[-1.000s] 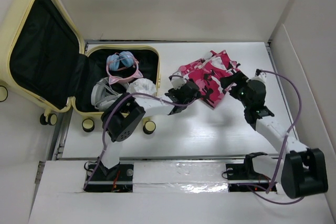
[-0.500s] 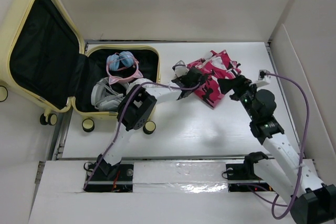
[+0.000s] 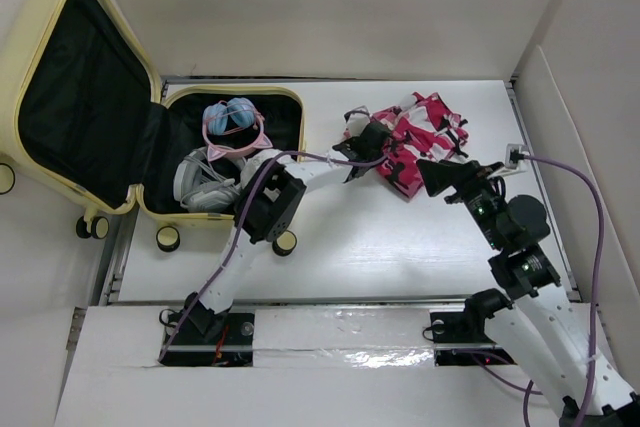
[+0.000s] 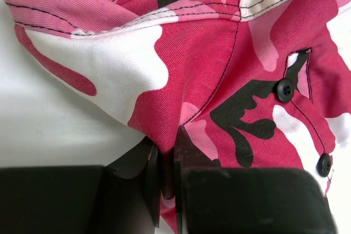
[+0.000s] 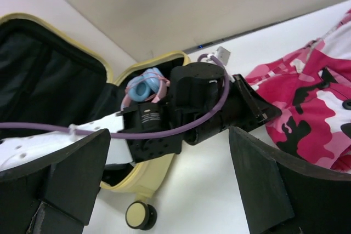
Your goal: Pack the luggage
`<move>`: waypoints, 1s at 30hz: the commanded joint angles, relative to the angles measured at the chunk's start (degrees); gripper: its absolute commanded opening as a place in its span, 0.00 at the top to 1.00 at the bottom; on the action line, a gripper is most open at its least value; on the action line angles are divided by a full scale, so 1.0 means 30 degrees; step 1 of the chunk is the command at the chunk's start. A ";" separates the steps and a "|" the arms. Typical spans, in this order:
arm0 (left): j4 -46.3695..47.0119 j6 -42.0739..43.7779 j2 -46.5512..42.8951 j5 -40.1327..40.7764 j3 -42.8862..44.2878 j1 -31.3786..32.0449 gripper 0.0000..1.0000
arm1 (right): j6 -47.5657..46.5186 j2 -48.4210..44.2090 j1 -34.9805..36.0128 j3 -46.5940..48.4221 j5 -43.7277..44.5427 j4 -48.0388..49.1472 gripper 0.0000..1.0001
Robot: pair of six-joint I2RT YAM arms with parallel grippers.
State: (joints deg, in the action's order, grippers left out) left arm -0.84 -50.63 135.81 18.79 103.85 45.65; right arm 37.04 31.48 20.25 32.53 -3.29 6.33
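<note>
Top external view: the luggage [image 3: 80,97], a pale yellow hard-shell case, lies open at the table's far left corner, its black-lined lid leaning out past the table edge and its base on the surface, wheels [image 3: 168,238] toward the arms. Contents of base: pink-and-blue headphones [image 3: 232,119]; a grey-and-white bundle [image 3: 200,179] beside them. Just right of the case, the left gripper [image 3: 362,145] is clenched on the near-left edge of a pink camouflage garment [image 3: 425,137], which lies crumpled on the table; the left wrist view shows a fold of cloth pinched between the closed jaws. The right gripper [image 3: 432,175] hangs released, jaws spread wide, at the garment's near right edge, apparently not touching it. Step in hand, by judgement: gathering or folding the garment on the table. Handling note for the later carry into the case: lift high enough that the trailing cloth clears the yellow rim, draw left over the base, and release only once the bulk sits inside beside the headphones; the right gripper could gather the loose end to prevent drag. Surface: white table [image 3: 400,247], smooth. Surroundings: plain pale walls [image 3: 350,7] on three sides.
</note>
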 commanded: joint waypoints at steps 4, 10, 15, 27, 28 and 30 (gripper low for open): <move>0.0163 0.4129 -0.0324 -0.1105 -0.0165 -0.1183 1.00 | -0.0568 -0.1734 0.0340 0.0523 -0.0075 -0.0293 0.06; 0.0312 0.7673 -0.3455 -0.2656 0.0828 -0.1359 1.00 | -0.0538 -0.0917 0.0340 -0.0122 0.0623 0.0382 0.06; -0.2644 1.0165 -0.6412 -0.4150 0.3112 -0.2176 1.00 | -0.0714 -0.0418 0.0340 -0.0326 0.1009 0.0469 0.06; -0.1716 1.0229 -1.6319 -0.9236 -0.5743 -1.2042 1.00 | -0.0656 0.0139 -0.1008 -0.0474 -0.0279 0.0586 0.06; -0.1422 1.0053 -1.6933 -0.9830 -0.6601 -1.3879 1.00 | -0.0656 0.0111 -0.1182 -0.0474 -0.0483 0.0557 0.06; -0.0922 0.9847 -1.7348 -1.0711 -0.8792 -1.5356 1.00 | -0.0685 0.0081 -0.1416 -0.0445 -0.0632 0.0528 0.06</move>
State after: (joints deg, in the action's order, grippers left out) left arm -9.28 -20.10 85.49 -6.76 84.20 3.16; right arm 35.77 32.23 17.06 30.92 -3.05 5.58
